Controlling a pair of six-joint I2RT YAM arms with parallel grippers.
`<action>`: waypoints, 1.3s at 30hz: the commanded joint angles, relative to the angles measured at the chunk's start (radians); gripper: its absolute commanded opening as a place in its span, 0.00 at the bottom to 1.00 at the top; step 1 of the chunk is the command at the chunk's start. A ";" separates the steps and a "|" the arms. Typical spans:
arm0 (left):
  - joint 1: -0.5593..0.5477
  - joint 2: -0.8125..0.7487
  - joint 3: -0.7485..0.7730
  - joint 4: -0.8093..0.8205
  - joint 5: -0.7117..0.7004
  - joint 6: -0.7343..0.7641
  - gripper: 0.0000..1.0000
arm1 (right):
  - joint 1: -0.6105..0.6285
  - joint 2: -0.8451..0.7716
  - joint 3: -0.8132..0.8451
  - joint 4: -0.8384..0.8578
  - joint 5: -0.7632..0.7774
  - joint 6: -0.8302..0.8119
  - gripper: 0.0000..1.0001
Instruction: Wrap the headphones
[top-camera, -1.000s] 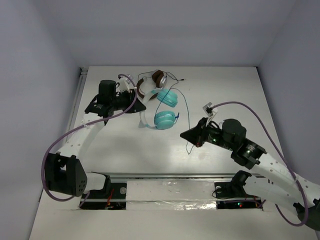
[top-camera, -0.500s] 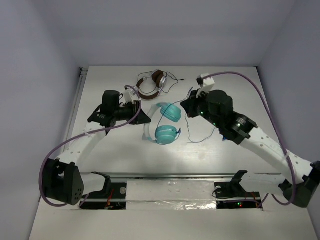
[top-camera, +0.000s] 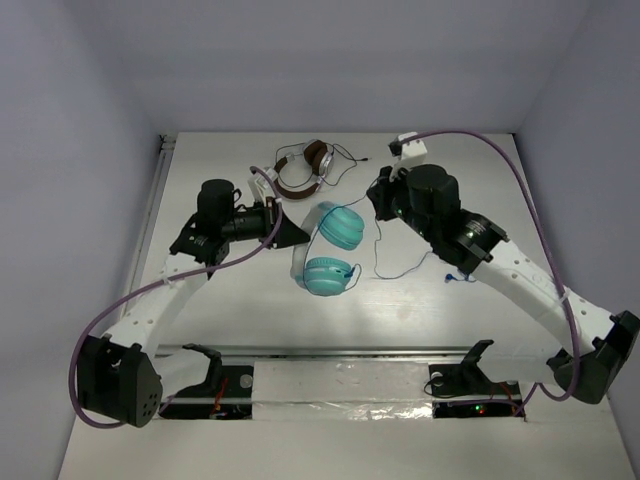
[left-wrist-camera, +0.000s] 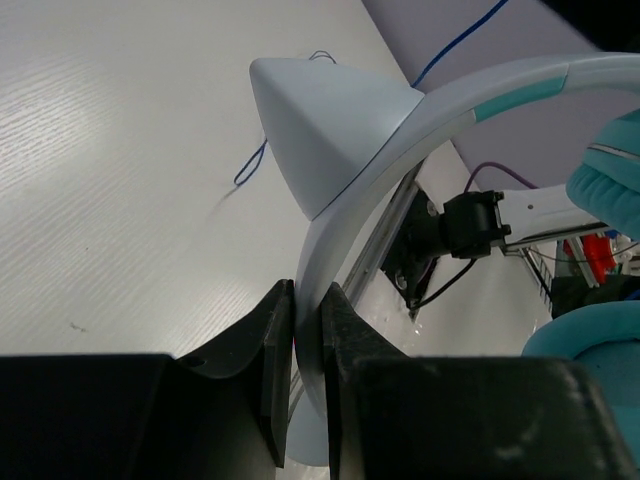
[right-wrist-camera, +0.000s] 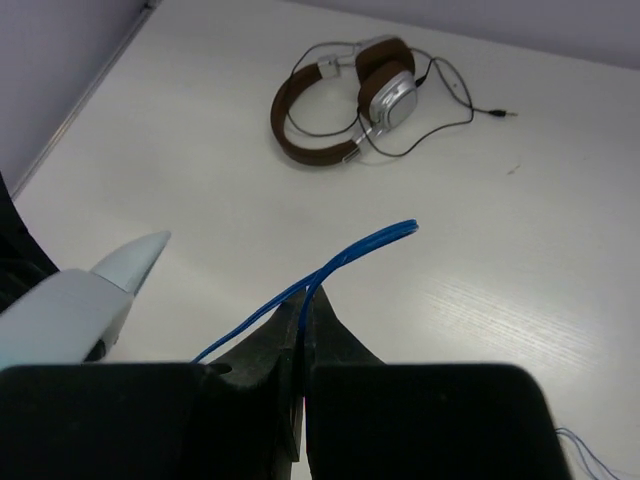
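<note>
The headphones (top-camera: 330, 276) are held up over mid-bench, a little left of centre. Their two teal cups (top-camera: 342, 224) lie one behind the other, and the white headband (left-wrist-camera: 420, 120) arcs off their left side. The top view does not show how high the near cup hangs above the bench (top-camera: 250, 320).

The left end effector (left-wrist-camera: 307, 300) is clamped on the headband, its two fingers pinching the thin white strip edge-on. This reads as an anchoring grip. Holding the frame rather than a cup fixes the headphones in place and leaves the cups and the gap between them free for the cable to pass around.

The blue cable (right-wrist-camera: 345, 260) is the part being worked. The right end effector (right-wrist-camera: 303, 320) is closed on it, just right of the far cup. In the wrist view two strands run side by side out of the fingers and end in a fold, so it seems to hold a doubled bight, not the plug end. From there the cable drops toward the near edge and trails loosely over the bench to the right. Much of it looks unwound, so the wrapping looks early.

The likely next need is to carry the pinched cable around the headphones while the left grip resists the pull. Too much tension could twist the headband in that narrow pinch.

The brown headphones (right-wrist-camera: 340, 100) lie at the far side, apart from all this, with their dark lead well clear of the blue one.
</note>
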 joint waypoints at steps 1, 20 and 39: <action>-0.016 0.010 0.028 0.045 0.033 -0.023 0.00 | -0.005 -0.036 0.093 0.032 0.062 -0.037 0.00; -0.089 0.039 0.040 0.002 -0.191 0.000 0.00 | -0.025 0.050 0.181 -0.010 0.043 -0.019 0.00; 0.038 0.014 0.188 -0.027 -0.096 -0.023 0.00 | -0.025 -0.168 -0.305 0.121 -0.089 0.185 0.00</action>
